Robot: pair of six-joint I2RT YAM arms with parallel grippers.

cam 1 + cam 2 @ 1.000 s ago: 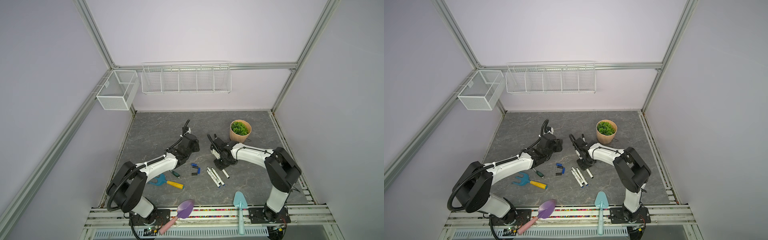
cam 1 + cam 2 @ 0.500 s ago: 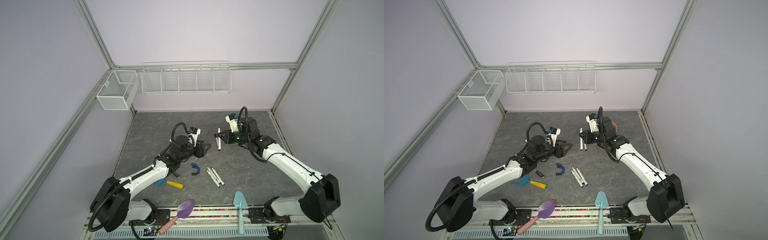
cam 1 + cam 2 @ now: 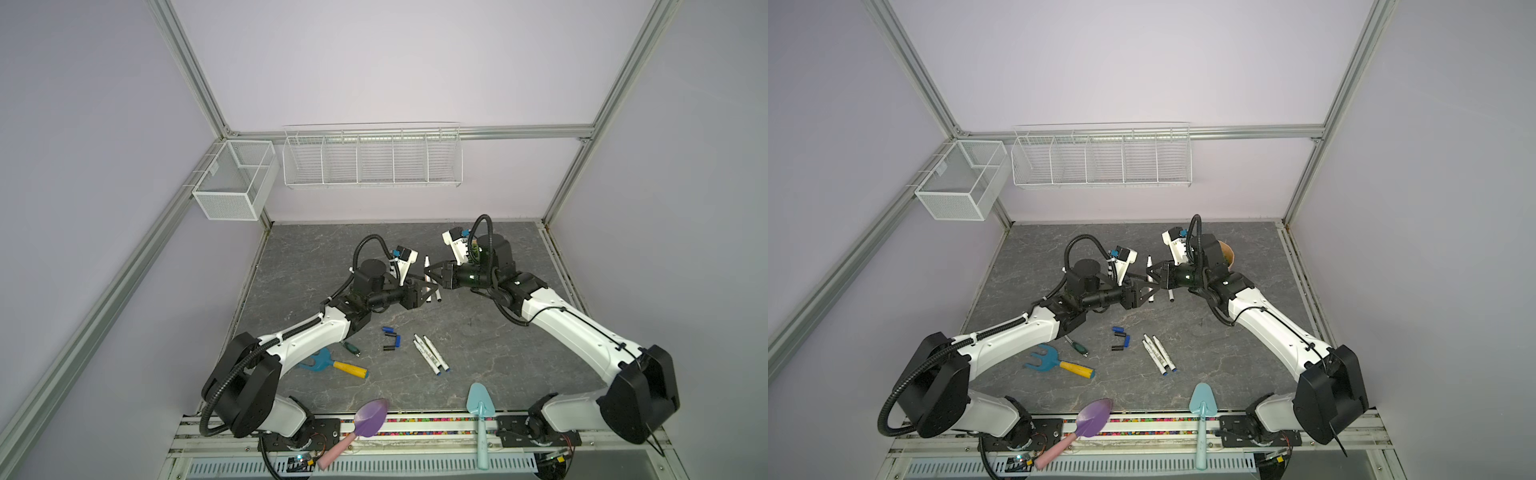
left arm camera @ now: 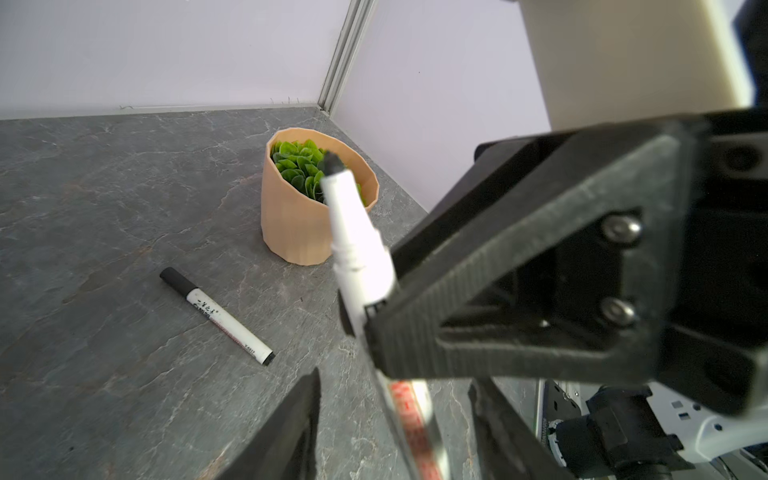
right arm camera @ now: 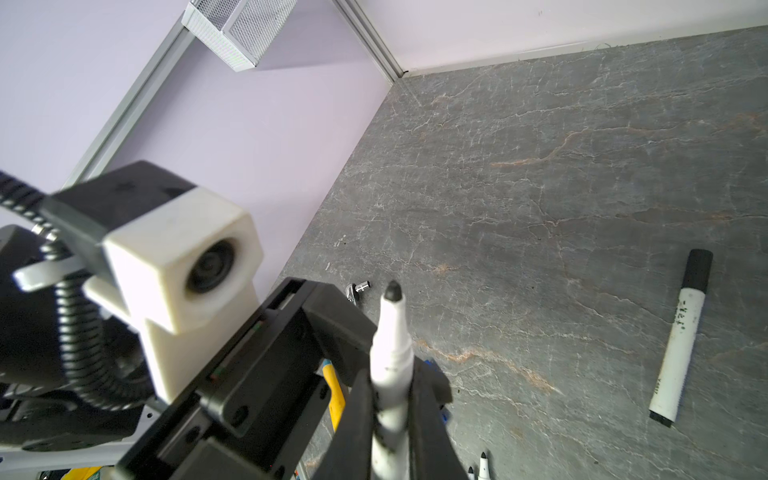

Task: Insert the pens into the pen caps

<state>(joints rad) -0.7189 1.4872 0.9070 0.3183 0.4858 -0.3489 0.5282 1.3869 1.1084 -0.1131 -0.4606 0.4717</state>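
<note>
My right gripper (image 5: pixel 390 376) is shut on an uncapped white pen (image 5: pixel 391 332) whose black tip points up and away. In both top views it (image 3: pixel 430 275) meets my left gripper (image 3: pixel 428 291) above mid-table. The pen's lower part (image 4: pixel 409 419) passes between my left gripper's (image 4: pixel 395 378) spread jaws, with a gap on each side. A black-capped pen (image 4: pixel 216 318) lies on the table beyond. Two more uncapped pens (image 3: pixel 430 354) lie side by side nearer the front. Loose blue and black pen caps (image 3: pixel 390 338) lie to their left.
A tan pot of green leaves (image 4: pixel 291 224) stands at the back right. A blue hand rake with yellow handle (image 3: pixel 332 365), a green-handled tool (image 3: pixel 351 347), a purple trowel (image 3: pixel 370 417) and a teal trowel (image 3: pixel 480 403) lie along the front. Wire baskets (image 3: pixel 372 158) hang on the back wall.
Both arms rose from the table, the right one carrying the pen. The grippers then closed in on each other until my left jaws straddle the pen's lower part.
</note>
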